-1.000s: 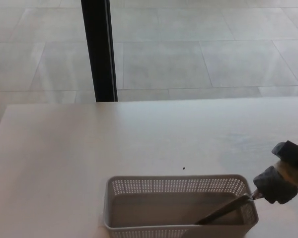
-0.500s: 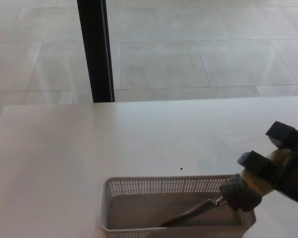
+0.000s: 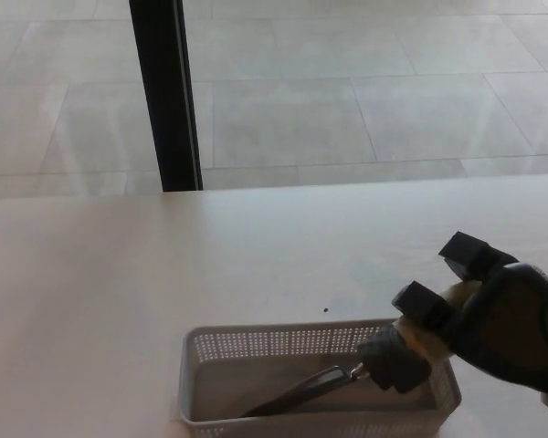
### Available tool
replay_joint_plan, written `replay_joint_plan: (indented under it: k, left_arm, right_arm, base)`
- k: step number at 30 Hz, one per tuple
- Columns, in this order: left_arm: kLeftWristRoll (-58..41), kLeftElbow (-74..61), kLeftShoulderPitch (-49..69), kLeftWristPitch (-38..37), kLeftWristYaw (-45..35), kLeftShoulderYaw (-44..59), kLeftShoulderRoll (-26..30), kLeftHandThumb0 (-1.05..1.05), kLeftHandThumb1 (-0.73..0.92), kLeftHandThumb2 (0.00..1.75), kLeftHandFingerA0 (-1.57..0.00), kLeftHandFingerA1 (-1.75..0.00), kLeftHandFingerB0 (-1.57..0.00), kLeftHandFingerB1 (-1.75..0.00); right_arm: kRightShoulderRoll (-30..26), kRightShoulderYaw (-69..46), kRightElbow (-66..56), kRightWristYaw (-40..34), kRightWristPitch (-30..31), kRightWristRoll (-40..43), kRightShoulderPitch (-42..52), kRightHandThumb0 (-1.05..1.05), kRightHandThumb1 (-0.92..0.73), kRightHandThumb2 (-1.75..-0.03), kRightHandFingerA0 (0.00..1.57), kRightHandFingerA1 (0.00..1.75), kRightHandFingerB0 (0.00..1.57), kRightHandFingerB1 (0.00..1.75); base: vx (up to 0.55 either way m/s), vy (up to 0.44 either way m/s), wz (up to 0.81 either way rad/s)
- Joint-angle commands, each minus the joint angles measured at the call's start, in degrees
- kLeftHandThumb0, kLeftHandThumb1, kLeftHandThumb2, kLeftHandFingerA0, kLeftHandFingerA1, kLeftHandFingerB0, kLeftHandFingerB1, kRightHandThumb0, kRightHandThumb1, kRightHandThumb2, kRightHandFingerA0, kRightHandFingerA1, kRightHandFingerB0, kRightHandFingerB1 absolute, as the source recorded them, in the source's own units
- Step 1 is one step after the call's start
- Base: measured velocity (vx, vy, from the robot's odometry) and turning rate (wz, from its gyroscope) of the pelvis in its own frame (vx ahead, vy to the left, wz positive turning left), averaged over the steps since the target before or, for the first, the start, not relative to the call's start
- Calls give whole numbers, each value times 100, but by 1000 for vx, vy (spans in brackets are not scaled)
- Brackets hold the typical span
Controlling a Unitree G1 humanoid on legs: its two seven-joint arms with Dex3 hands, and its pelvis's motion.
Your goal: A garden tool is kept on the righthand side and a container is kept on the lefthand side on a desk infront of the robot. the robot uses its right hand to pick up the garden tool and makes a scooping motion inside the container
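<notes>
Head view
Right hand (image 3: 479,324): comes in from the right, over the container's right end, fingers closed around the garden tool's handle.
Garden tool (image 3: 301,391): dark metal, slanting down and leftward from the hand, its working end low inside the container near the near wall.
Container (image 3: 194,374): pale perforated basket at the near edge of the desk, left of the hand.
Desk (image 3: 164,274): light-coloured top.
Black post (image 3: 164,91): upright beyond the far edge, left of centre.
Floor (image 3: 365,91): pale tiles.
Left hand: out of sight.

Soft, even daylight; pale washed-out desk (image 3: 164,265); faint floor (image 3: 347,91) glare; slightly blurry throughout.
</notes>
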Motion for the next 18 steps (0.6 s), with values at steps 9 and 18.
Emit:
replay_joint_plan:
  k: [9,18]
  left_arm:
    - [-17,43,-2,36,-49,-24,61,-53,65,59,-71,-68,-61,-53]
    - [-34,59,66,53,-23,9,48,-53,64,59,-72,-67,-64,-54]
  right_arm:
    - [570,-40,766,-551,156,-56,-422,-36,-61,-58,90,175,81,72]
    - [741,-999,860,-673,232,414,-717,-34,-41,-87,122,136,80,77]
  base:
    - [0,0,0]
    - [-1,-1,2]
